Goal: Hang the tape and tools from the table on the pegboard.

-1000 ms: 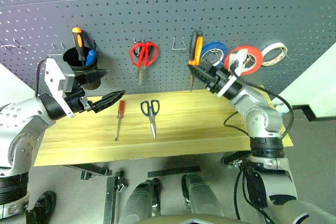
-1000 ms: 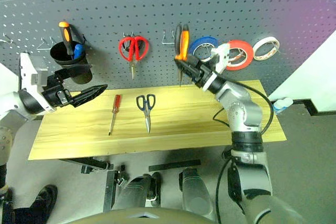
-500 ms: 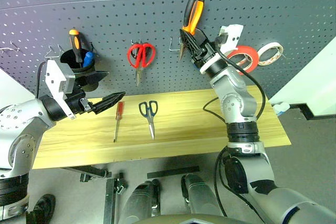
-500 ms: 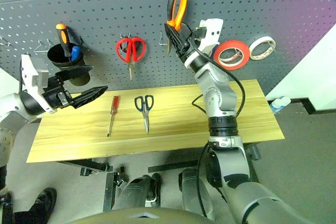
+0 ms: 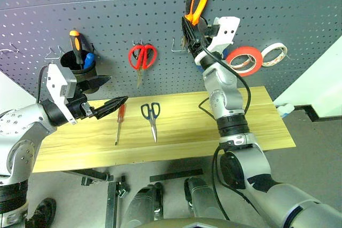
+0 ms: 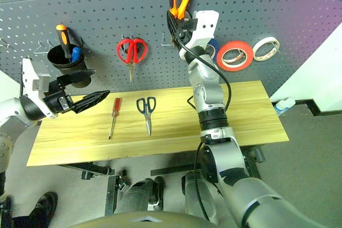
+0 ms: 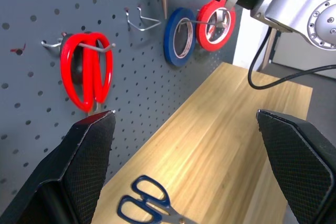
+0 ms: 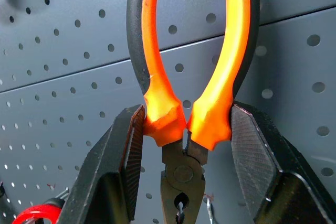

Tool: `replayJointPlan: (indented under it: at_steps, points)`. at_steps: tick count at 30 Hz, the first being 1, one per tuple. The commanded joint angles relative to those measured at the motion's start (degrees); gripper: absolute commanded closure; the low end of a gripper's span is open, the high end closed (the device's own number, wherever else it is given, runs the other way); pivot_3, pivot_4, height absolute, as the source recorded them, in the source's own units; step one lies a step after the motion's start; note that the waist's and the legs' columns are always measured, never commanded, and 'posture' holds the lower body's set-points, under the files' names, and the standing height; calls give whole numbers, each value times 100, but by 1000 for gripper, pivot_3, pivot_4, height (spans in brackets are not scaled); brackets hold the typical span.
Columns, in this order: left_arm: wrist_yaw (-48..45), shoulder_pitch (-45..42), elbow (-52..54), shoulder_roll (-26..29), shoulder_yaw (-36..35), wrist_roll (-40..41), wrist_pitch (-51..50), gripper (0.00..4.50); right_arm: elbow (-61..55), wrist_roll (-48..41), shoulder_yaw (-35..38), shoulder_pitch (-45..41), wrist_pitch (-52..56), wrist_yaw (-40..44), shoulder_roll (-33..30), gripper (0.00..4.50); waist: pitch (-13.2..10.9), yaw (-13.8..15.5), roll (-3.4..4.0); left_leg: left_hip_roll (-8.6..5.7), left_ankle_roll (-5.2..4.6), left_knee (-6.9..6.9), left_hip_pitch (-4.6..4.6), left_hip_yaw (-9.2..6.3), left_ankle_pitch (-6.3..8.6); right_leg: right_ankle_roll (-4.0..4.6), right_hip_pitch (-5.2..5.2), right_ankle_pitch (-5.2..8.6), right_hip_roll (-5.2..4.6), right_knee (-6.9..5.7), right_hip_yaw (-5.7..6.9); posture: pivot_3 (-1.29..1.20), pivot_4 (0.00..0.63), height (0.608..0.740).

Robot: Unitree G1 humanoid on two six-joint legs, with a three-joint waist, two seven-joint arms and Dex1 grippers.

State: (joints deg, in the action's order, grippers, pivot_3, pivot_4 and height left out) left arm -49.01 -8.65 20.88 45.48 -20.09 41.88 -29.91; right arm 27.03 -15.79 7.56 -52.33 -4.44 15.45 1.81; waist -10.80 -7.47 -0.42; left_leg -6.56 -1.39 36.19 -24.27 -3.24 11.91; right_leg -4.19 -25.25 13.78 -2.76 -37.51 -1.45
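If the right claw (image 5: 193,25), which pinches the pliers with orange-and-black handles (image 5: 196,1) up against the dark grey pegboard with small holes (image 5: 107,14), misses the bent wire hook (image 5: 178,46), the pliers could drop onto the light wood tabletop (image 5: 181,126). The left claw (image 5: 109,105) hangs spread wide and empty. The right wrist view shows the pinch up close; the left wrist view shows the blue roll (image 7: 178,36) beside the red ring of tape (image 7: 216,18).
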Motion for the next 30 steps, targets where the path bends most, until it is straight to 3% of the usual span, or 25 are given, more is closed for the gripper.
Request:
replayJointPlan:
  at_steps: [1, 30]
  points:
    - [23, 33, 219, 79, -250, 103, -9, 0, -30, 25, -40, -355, -309, -62, 127, 2425, 0, 4, 0, 0, 0, 0, 0, 0, 0, 0, 0, 0, 0, -1, 0, -138, 125, 740]
    - [120, 404, 603, 269, -574, 360, -394, 0, 2172, 992, -164, -1007, -2259, -976, 271, 2425, -3, 56, 3, 0, -9, -5, 15, -2, 6, 3, 8, 1, 1, -5, -1, -68, 168, 740]
